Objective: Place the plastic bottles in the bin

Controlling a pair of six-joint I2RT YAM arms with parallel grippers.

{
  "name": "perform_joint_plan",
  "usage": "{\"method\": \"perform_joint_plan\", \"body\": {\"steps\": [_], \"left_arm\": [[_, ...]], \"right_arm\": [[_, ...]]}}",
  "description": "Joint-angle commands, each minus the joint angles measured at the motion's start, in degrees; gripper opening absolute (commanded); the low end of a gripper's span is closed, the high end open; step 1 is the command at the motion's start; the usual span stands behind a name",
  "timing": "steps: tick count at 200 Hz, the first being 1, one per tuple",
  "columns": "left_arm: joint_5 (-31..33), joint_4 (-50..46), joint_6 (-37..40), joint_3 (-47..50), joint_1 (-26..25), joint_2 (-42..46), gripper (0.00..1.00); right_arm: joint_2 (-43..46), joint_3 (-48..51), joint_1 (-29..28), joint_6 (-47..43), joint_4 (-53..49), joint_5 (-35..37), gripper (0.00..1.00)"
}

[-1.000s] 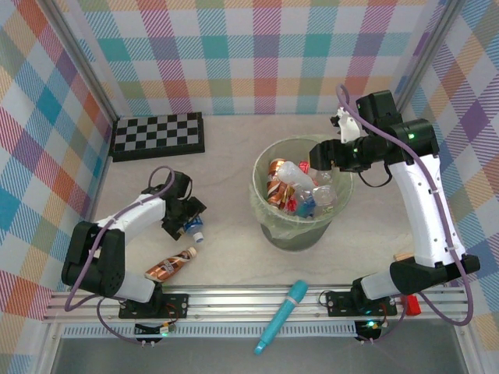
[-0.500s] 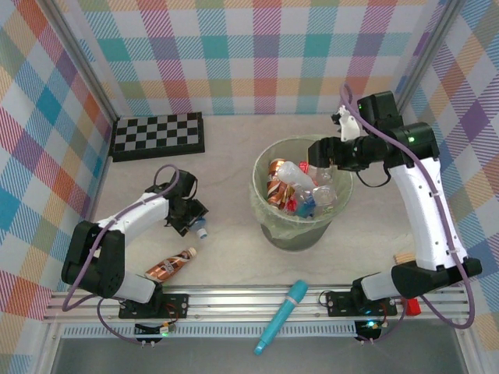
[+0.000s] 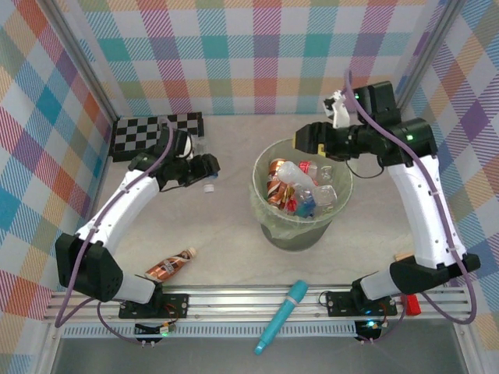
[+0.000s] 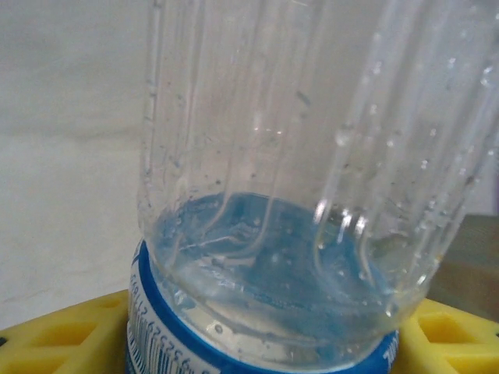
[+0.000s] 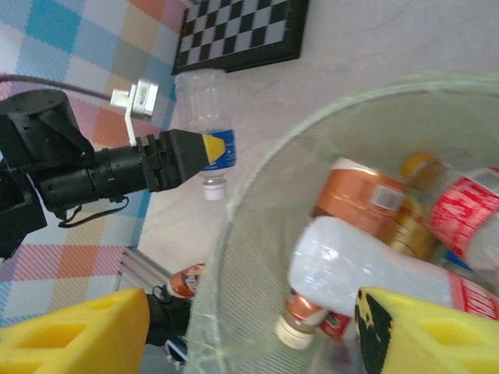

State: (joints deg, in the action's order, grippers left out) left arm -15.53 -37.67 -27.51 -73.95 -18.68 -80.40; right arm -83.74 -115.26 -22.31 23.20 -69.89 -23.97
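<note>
Gripping the small clear blue-labelled plastic bottle (image 5: 200,97) cap-down, left of centre in the overhead frame, the left jaws should carry it over the rim of the round pale-green translucent bin (image 3: 296,234) before releasing, while the right jaws hang open above it.

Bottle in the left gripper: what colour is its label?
Blue label on the bottle; right wrist view shows it best.

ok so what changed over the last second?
The left tool closed on the blue-labelled clear plastic bottle, lifted it off the table and carried it toward the far side. The open right tool shifted left over the far rim of the round pale-green bin. The orange-brown-labelled bottle and the teal pen-shaped tube stayed put.
</note>
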Motion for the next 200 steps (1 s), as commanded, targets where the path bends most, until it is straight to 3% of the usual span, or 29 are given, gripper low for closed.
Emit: {"method": "perform_joint_plan", "body": {"steps": [1,27,65,92,151,185,200], "left_arm": [[-11.3,2.4,11.0,-4.0,-0.5,3.1,0.17],[-18.1,4.5,15.2,-4.5,-0.6,5.0,0.00],[-27.0,10.8,15.3,-2.3,-0.5,6.7,0.00],[-30.1,10.1,15.6,-3.9,-0.6,5.0,0.00],[-31.3,11.0,14.4,-5.7,-2.2,3.2,0.00],[-31.6,12.6,13.0,-6.0,-2.7,2.5,0.00],[-31.6,13.3,12.4,-5.9,-2.8,2.4,0.00]], "right_arm": [[-4.1,-4.8,-3.8,2.6,3.1,-0.7,0.72],[-10.2,-12.1,-6.9,2.8,3.9,0.0,0.77],[-16.1,-15.2,-8.2,4.9,9.9,-0.2,0.80],[-21.0,-19.8,-9.8,4.2,9.6,-1.8,0.84],[-25.6,-21.0,-12.3,4.3,13.5,-5.7,0.90],[-27.0,-20.4,-12.5,4.1,13.7,-6.6,0.86],[-26.9,-19.8,-12.5,4.2,14.5,-6.8,0.79]]}}
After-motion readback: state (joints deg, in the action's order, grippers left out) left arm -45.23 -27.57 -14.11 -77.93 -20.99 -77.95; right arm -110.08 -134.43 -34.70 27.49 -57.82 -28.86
